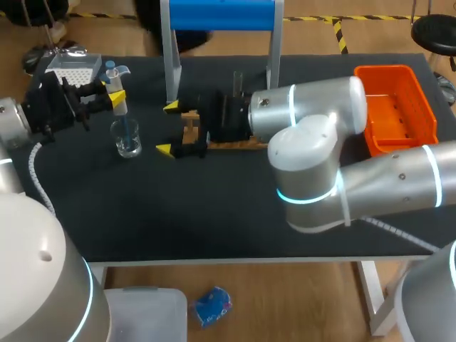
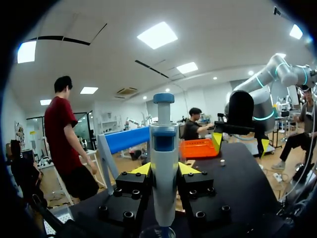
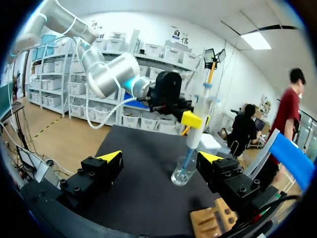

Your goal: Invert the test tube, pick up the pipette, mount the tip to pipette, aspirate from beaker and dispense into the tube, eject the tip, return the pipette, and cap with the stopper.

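My left gripper (image 1: pixel 116 96) is shut on the white pipette (image 1: pixel 114 82), holding it upright near the table's far left. In the left wrist view the pipette (image 2: pixel 164 168) stands between the yellow fingertips (image 2: pixel 141 169). Its blue tip dips into the glass beaker (image 1: pixel 127 140) directly below, as the right wrist view shows: pipette (image 3: pixel 196 130), beaker (image 3: pixel 182 175). My right gripper (image 1: pixel 168 129) is open and empty to the right of the beaker, in front of the wooden rack (image 1: pixel 191 132). From its own view the right gripper (image 3: pixel 161 157) points at the beaker.
A white tip box (image 1: pixel 73 68) sits at the far left corner. An orange basket (image 1: pixel 396 107) is at the far right. A blue-topped stand (image 1: pixel 221 16) rises at the back middle. My right arm's bulky elbow (image 1: pixel 306 153) hangs over the table's middle.
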You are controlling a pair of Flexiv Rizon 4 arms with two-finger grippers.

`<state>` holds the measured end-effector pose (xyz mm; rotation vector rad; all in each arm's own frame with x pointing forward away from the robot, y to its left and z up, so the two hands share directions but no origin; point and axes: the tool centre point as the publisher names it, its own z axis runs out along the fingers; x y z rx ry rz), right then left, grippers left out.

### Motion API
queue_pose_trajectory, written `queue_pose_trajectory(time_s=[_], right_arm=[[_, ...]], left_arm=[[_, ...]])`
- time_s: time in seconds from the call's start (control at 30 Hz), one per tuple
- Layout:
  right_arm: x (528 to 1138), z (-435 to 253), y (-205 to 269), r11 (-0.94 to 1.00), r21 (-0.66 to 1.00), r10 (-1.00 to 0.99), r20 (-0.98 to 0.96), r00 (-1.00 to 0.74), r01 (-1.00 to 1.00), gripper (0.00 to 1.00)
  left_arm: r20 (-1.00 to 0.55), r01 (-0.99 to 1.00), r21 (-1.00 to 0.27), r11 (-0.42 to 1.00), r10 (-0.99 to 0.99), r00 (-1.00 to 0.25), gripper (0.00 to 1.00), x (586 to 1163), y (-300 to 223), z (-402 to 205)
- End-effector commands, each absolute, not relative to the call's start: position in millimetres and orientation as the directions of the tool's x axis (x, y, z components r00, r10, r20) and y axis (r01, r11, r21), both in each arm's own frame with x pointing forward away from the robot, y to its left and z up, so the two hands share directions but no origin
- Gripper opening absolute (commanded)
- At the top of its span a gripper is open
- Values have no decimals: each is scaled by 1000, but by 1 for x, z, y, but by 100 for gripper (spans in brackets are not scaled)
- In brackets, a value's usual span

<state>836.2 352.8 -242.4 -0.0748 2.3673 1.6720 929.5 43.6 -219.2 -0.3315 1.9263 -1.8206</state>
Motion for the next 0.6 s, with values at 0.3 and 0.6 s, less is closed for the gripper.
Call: queue_pose_trajectory(time_s=[0.3,0.6], right_arm=[[852,-186,326,256,942,-244,-156,-957,-219,100],[859,-153,343,194,959,-325,-138,-936,-209,90]], left_arm=[[-169,141,-986,92,-481,-861,0,929,43,-219],[-169,141,-986,92,-481,-861,0,929,43,-219]])
